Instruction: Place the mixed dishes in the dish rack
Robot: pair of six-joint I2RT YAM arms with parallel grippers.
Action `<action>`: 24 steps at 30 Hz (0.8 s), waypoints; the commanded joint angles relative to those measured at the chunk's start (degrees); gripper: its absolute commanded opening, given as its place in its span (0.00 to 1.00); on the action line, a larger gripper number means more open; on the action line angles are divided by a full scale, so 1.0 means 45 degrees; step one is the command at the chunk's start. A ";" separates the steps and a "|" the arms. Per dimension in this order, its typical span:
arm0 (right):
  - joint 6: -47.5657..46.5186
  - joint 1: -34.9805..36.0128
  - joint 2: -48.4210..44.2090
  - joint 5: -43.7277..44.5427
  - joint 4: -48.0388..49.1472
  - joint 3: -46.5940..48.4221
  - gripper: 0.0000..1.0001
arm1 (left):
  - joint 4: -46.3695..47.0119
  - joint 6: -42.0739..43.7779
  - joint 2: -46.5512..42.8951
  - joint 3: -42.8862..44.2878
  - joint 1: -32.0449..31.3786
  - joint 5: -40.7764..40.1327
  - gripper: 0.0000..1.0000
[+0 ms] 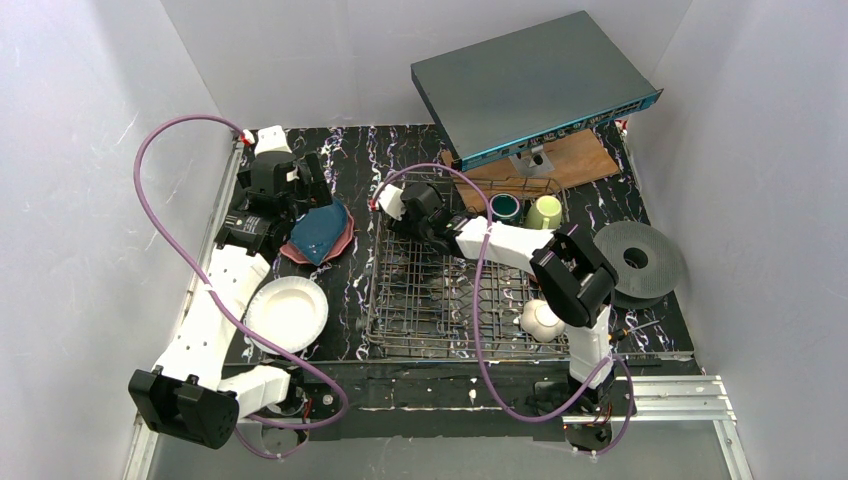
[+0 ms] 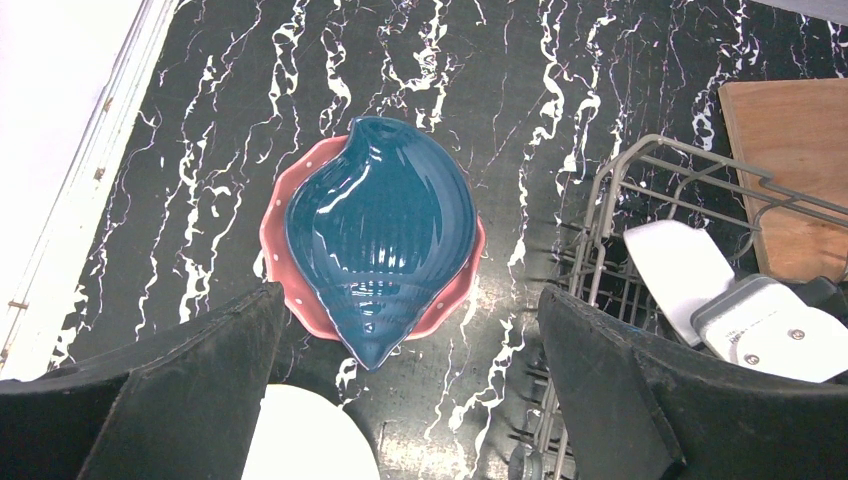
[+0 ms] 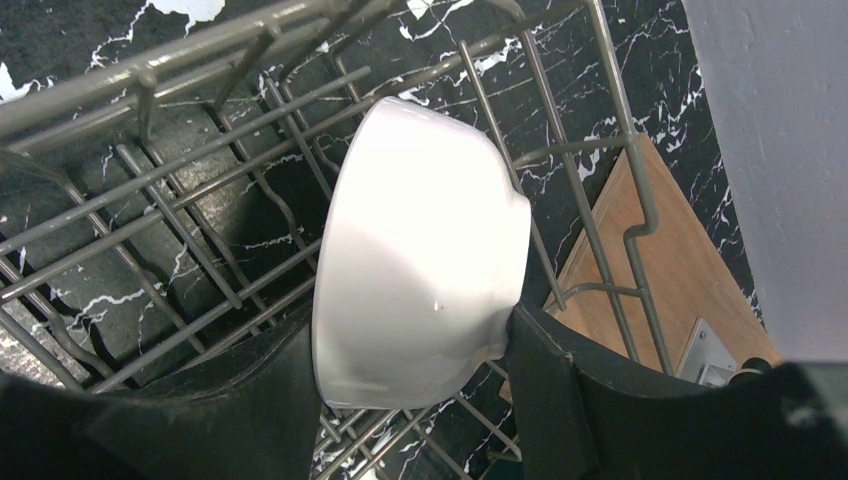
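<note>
The black marbled desk (image 1: 350,275) carried the dish rack (image 1: 440,300). Left of it, the dark blue plate (image 2: 380,230) lay on the pink dotted plate (image 2: 275,235), under the wide-open, empty left claw (image 2: 410,298). The right claw (image 3: 415,330) clamped a tilted white bowl (image 3: 420,240) over the rack's far-left corner.

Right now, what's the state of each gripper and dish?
left gripper: open, over dark blue plate
right gripper: shut on white bowl
white bowl: held on edge in dish rack
dark blue plate: on pink plate, outside rack
cream plate: outside rack
teal mug: in rack
green mug: in rack
second bowl: in rack
</note>
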 commanded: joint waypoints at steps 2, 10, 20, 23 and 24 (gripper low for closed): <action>-0.0368 0.0051 0.0421 0.0181 0.0696 0.0698 0.08 | 0.0127 -0.0088 0.0038 0.0053 0.0071 0.0074 0.98; 0.0142 0.0352 0.0300 -0.0329 0.0442 0.0421 0.34 | 0.0232 -0.0104 -0.0216 -0.0037 0.0060 -0.0001 0.97; 0.0931 0.0620 -0.0237 -0.0526 -0.0085 -0.0020 0.78 | 0.0288 -0.0063 -0.0342 -0.0084 0.0076 -0.0179 0.97; 0.1086 0.0637 -0.0307 -0.0384 -0.0247 -0.0015 0.88 | 0.0312 -0.0027 -0.0312 -0.0115 0.0072 -0.0226 0.97; 0.1134 0.0637 -0.0356 -0.0319 -0.0249 -0.0047 0.89 | 0.0312 -0.0024 -0.0276 -0.0119 0.0085 -0.0231 0.97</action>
